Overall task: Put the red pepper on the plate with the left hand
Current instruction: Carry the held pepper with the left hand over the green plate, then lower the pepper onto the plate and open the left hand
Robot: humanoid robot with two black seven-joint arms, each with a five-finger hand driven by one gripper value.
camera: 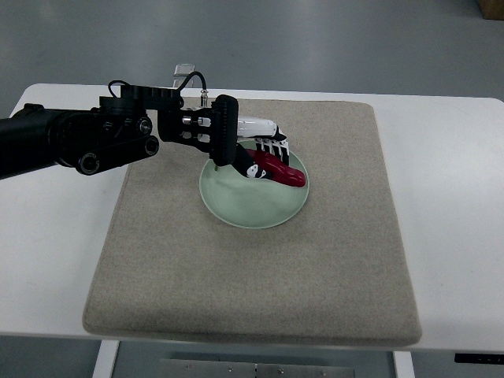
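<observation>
My left arm reaches in from the left edge, and its hand (264,153) hovers over the far side of a pale green plate (248,206). The fingers are curled around a red pepper (282,170), which sticks out to the right and lies low over the plate's upper right part. Whether the pepper touches the plate I cannot tell. Black and white fingers (272,144) wrap its upper end. The right arm does not show.
The plate lies on a beige felt mat (315,276) that covers most of a white table (457,197). A small clear stand (185,72) sits at the mat's far edge behind the left wrist.
</observation>
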